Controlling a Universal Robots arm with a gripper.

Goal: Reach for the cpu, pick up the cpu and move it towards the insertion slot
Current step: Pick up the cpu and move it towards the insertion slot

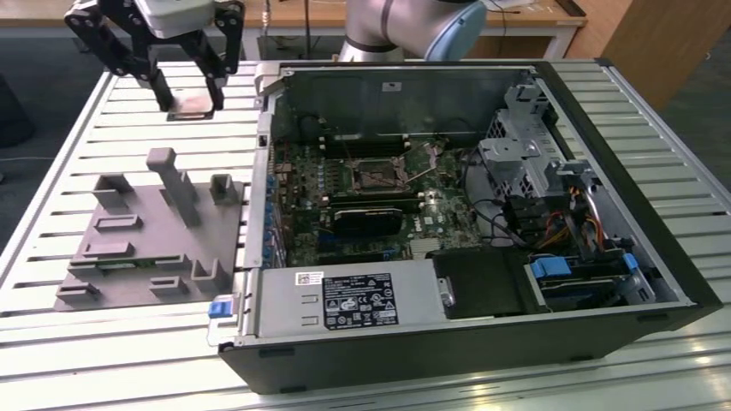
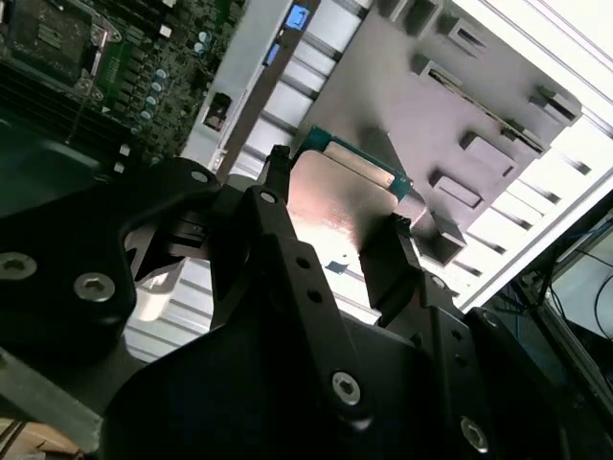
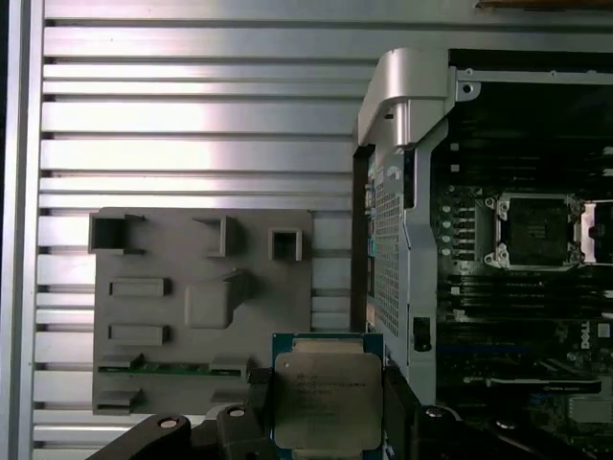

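- While the black two-finger gripper (image 1: 192,104) hangs high above the slatted aluminium table (image 1: 103,351), it is clamped on the cpu (image 3: 327,398), a flat square chip with a silvery metal top and green rim, well apart from the grey plastic fixture (image 1: 137,248).
- Risk: the edge-only grip may let the chip slip or twist, causing misalignment at the insertion slot (image 1: 375,174), a silver-framed square socket inside the open black computer case (image 1: 639,223).
- Orientation: the chip lies flat, metal top upward; being square, it has no long axis.

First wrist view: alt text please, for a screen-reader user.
The claw grips the cpu, metal top facing the camera, above a slatted table. A grey fixture lies beyond it, and the insertion slot sits on the open computer's motherboard.
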